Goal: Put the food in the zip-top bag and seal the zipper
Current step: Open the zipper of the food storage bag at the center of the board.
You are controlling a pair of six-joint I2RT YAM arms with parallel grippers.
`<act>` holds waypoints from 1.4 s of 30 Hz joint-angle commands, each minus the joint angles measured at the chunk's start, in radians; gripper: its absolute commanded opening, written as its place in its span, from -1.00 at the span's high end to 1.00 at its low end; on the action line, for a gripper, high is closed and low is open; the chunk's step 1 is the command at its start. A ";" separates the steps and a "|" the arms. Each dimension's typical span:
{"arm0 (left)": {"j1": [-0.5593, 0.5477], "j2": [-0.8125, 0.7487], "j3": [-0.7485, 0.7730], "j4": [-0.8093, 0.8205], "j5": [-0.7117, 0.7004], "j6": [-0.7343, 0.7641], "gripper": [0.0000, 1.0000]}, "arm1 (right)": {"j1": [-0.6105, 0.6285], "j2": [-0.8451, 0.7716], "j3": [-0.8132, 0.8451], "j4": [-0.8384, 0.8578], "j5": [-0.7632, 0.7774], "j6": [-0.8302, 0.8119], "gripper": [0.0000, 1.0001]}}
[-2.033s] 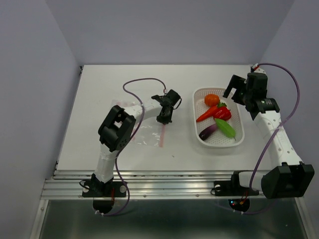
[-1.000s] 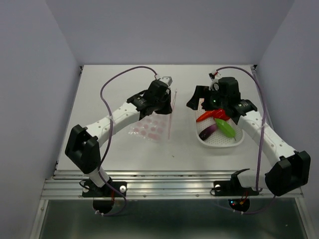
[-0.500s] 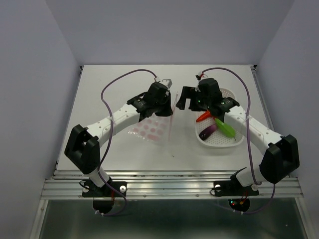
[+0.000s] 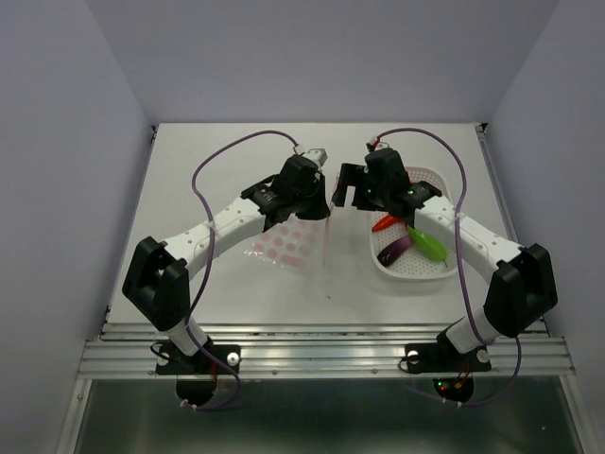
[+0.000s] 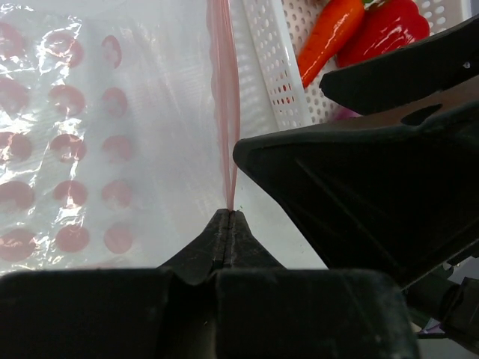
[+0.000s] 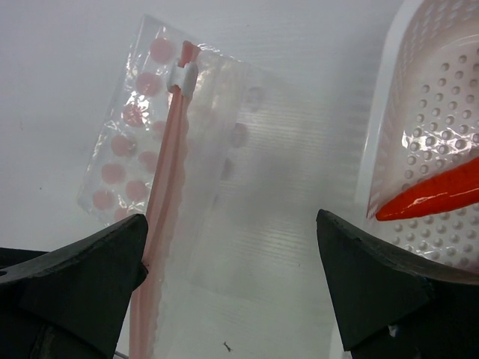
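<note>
Now the right gripper closes in on the zipper edge

Furthest left, the zip-top bag (image 4: 284, 244) is held up off the table (image 4: 189, 170) with its pink dots showing. The left arm, folded over the bag two seconds ago, is stretched out toward 1 o'clock. The left gripper (image 5: 227, 218) has its jaws pressed together, pinching the zipper (image 5: 223, 97), the pink strip along the bag's 3 o'clock edge. That is much as it was half a second ago. A white slider (image 6: 184, 75) sits at the strip's far end.

The right gripper (image 6: 232, 247) hangs over the strip with its jaws spread wide, holding nothing. Two seconds ago it was past the far right corner of the basket (image 5: 262, 60), and since half a second ago it has edged a little further left.

At 3 o'clock of the bag, the basket holds the carrot (image 5: 329, 34), red pepper (image 5: 385, 26), eggplant (image 4: 395, 252) and green pod (image 4: 428, 244).
</note>
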 commanded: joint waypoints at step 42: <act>-0.001 -0.062 0.022 -0.028 -0.184 -0.053 1.00 | 0.025 0.120 0.101 -0.044 0.030 0.010 0.83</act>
